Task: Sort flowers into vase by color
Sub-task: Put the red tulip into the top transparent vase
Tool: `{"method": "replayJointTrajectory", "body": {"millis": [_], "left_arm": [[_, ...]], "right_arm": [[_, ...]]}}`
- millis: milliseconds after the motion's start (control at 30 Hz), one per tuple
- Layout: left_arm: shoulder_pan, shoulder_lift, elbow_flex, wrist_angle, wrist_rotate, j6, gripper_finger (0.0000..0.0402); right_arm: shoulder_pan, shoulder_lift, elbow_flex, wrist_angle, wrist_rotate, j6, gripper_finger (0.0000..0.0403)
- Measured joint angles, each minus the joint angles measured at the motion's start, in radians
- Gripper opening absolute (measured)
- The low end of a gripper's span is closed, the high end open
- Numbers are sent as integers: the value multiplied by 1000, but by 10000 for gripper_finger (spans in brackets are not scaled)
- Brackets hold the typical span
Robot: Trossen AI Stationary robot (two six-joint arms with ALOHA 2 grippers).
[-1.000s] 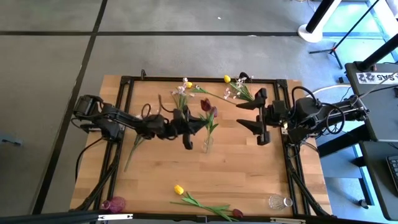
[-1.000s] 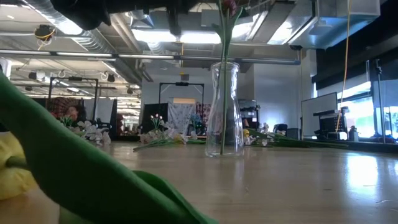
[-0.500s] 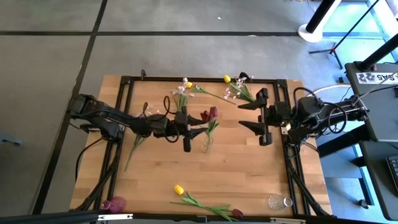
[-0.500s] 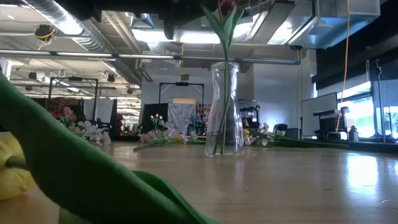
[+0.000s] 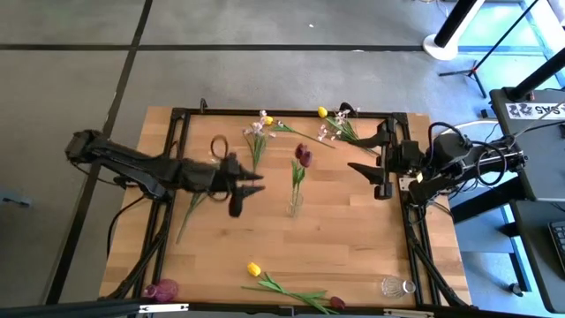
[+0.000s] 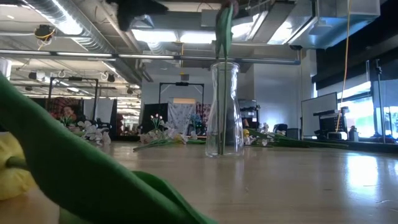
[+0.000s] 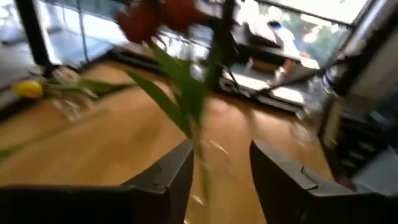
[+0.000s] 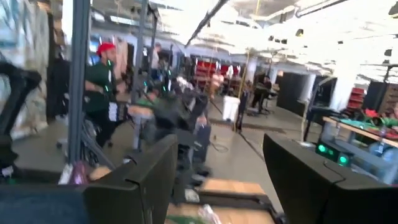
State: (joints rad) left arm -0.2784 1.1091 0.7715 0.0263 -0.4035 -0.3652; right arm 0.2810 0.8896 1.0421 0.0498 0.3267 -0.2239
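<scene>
Released a moment ago, two dark red tulips (image 5: 303, 156) now stand on their own in the clear glass vase (image 5: 293, 205) near the middle of the wooden table (image 5: 344, 238), their stems upright in the vase's neck in the low view (image 6: 222, 37). Having held them half a second earlier, the left gripper (image 5: 245, 187) has drawn back toward the table's left side and hangs well apart from the vase, its fingers spread with nothing between them; its wrist camera looks past those fingers at the red blooms (image 7: 155, 15) and green leaves. At the right edge, the right gripper (image 5: 369, 168) has barely moved, its fingers wide apart and empty.

Other flowers lie scattered: sprays of white-pink blossoms (image 5: 256, 131) and two yellow tulips (image 5: 322, 112) along the far edge, one green stem (image 5: 190, 212) beneath the left arm, and a yellow tulip (image 5: 254, 269) with a dark red tulip (image 5: 336, 303) at the near edge. A second clear vase (image 5: 394, 286) and a pink vase (image 5: 162, 289) lie on their sides at the near corners.
</scene>
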Motion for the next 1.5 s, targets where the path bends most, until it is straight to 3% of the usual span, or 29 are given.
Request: {"method": "replayJointTrajectory", "body": {"millis": [133, 300, 467, 600, 767, 1100, 1267, 1500], "left_arm": [[-156, 47, 0, -9, -33, -65, 151], [-266, 122, 0, -51, -47, -181, 151], [-331, 192, 0, -62, -47, -259, 151], [-346, 231, -1, -67, -48, -333, 151], [-352, 244, -1, -106, -49, -367, 151], [-351, 245, -1, -220, -48, -478, 151], [-360, 245, -1, -220, -42, -594, 151], [-360, 245, -1, -220, -41, -654, 151]], "right_arm": [[0, -3, 0, -52, 58, -31, 237], [0, -3, 0, -128, 123, -79, 237], [1, 28, 0, -310, 50, 36, 237], [22, 113, 0, -421, -110, 216, 237], [188, 292, 0, -463, -181, 333, 237], [493, 640, 0, -413, -162, 585, 237], [542, 726, 0, -267, -159, 620, 237], [586, 786, 0, -295, -154, 694, 237]]}}
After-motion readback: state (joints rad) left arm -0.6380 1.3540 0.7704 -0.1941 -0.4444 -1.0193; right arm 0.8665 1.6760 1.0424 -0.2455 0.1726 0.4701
